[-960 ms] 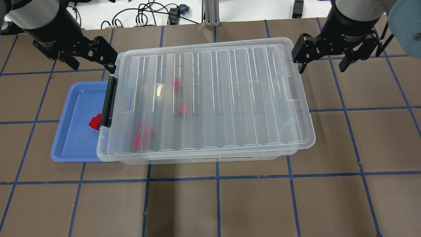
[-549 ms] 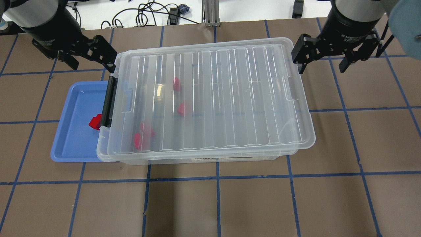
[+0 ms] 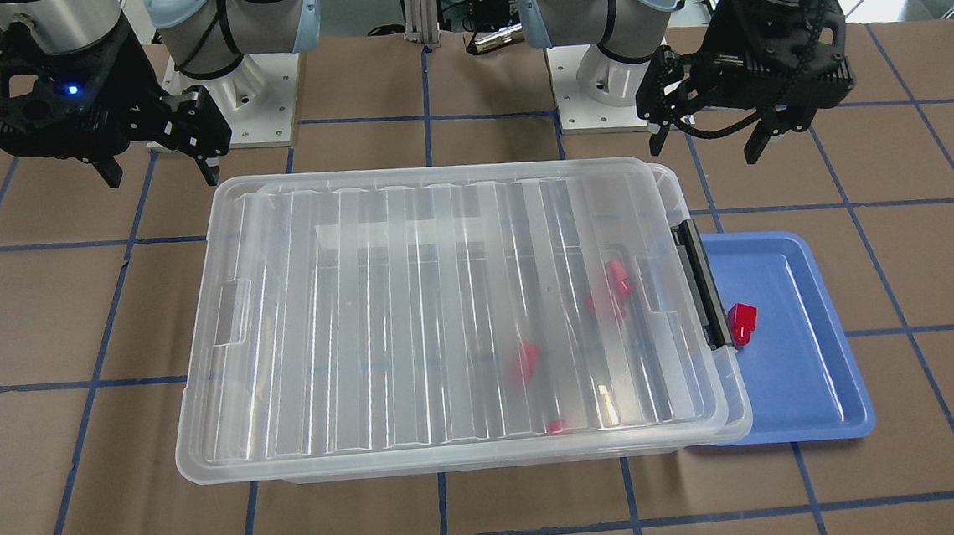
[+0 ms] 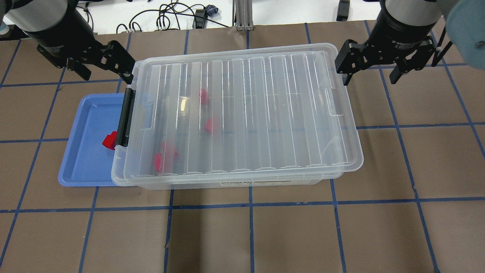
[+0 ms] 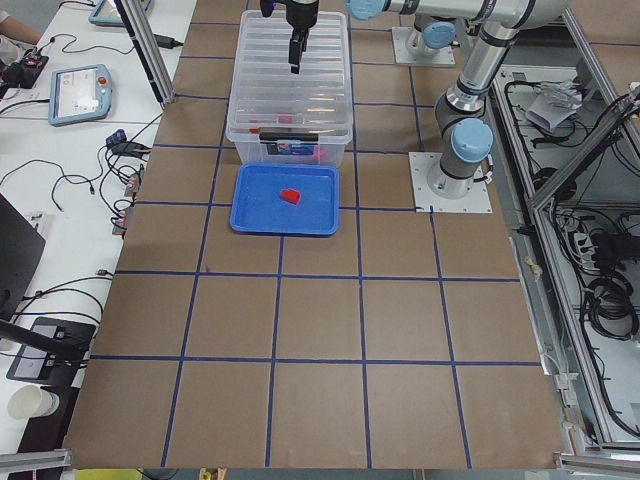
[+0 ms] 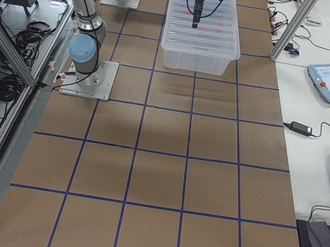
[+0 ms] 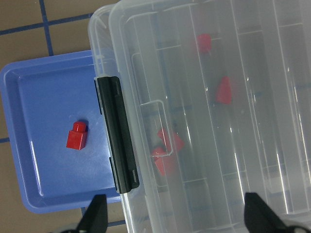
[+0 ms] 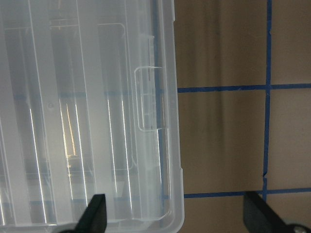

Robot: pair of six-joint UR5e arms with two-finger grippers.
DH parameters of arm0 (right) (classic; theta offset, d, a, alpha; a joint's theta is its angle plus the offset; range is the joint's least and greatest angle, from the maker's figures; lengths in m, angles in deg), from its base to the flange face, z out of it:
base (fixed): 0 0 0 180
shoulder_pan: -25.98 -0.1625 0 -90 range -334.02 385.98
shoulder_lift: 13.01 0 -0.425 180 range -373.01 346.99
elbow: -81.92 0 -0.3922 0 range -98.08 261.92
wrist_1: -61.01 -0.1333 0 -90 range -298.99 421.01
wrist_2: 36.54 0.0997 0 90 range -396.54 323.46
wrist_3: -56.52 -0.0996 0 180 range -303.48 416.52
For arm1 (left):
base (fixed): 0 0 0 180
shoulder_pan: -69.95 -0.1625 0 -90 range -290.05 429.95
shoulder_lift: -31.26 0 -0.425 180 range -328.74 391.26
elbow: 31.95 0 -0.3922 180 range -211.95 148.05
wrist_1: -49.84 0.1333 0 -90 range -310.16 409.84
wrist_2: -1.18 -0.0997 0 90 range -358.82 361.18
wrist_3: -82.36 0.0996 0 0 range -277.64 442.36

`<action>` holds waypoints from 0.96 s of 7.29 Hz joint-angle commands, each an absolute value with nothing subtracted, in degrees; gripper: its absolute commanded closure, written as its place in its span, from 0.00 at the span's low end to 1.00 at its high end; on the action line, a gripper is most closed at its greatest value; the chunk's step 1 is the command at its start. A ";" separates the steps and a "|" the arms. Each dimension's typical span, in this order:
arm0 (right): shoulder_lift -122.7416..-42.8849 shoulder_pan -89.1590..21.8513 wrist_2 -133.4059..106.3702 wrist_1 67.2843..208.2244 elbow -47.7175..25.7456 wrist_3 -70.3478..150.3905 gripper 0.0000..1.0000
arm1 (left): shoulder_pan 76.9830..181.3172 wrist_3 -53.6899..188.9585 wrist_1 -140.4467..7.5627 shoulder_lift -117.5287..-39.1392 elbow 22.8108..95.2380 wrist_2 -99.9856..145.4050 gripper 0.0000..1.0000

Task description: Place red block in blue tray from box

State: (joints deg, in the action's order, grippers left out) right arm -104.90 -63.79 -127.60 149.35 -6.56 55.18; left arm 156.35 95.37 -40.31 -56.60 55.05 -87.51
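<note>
The box (image 4: 246,113) is a clear bin with its ribbed lid on and a black latch (image 4: 124,117) at its left end. Several red blocks lie inside it, all of them under the lid (image 4: 210,125). The blue tray (image 4: 83,159) sits against the latch end, and one red block (image 4: 110,140) lies in it, also seen in the left wrist view (image 7: 77,137). My left gripper (image 4: 106,72) is open and empty above the box's far left corner. My right gripper (image 4: 369,77) is open and empty above the far right corner.
The table (image 4: 250,235) is brown paper with blue tape lines. Cables (image 4: 170,17) lie beyond its far edge. The arm bases (image 3: 231,108) stand behind the box in the front-facing view.
</note>
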 commanded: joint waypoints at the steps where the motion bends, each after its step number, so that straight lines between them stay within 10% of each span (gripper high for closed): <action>1: -104.94 -63.85 -127.51 149.42 -6.50 55.12 0.00 | 156.35 95.37 -40.25 -56.72 55.07 -87.51 0.00; 7: -104.94 -63.58 -127.59 149.69 -6.76 55.38 0.00 | 156.35 95.20 -40.43 -57.60 54.98 -88.74 0.00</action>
